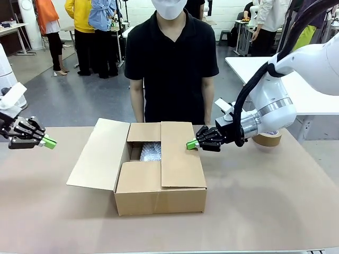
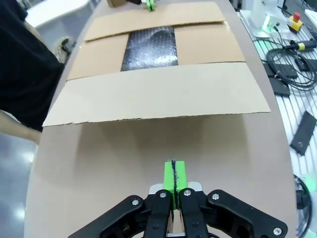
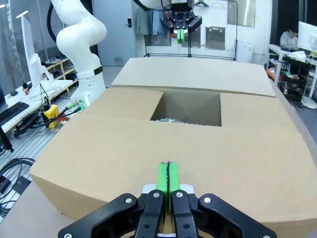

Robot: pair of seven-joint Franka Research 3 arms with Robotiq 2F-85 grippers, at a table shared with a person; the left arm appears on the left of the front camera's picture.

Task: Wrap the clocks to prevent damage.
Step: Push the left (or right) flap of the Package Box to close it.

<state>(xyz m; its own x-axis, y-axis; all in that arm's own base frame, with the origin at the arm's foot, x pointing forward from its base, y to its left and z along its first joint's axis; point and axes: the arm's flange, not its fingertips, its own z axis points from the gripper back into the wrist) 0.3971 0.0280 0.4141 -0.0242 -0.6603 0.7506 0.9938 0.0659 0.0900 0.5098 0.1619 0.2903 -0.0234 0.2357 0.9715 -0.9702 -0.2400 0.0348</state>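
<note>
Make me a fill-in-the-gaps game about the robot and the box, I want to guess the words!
Both the left gripper and the right gripper are ____. Their pads are coloured ____. The bubble wrap lies ____ the cardboard box. The roll of tape sits by the ____ arm.
Missing words: shut, green, inside, right.

We see a plain brown cardboard box (image 1: 159, 180) on a dull pinkish-tan table (image 1: 265, 206). Inside it, the bubble wrap (image 1: 150, 151) is silvery-clear with a fine dimpled pattern, and it looks darker in the left wrist view. Both the left gripper (image 1: 48, 142) and the right gripper (image 1: 191, 144) are black, with bright green pads (image 2: 173, 174). We note the arm (image 1: 312, 63) is white, the tape (image 1: 267, 139) tan, and the person's shirt (image 1: 172, 69) plain black.
</note>
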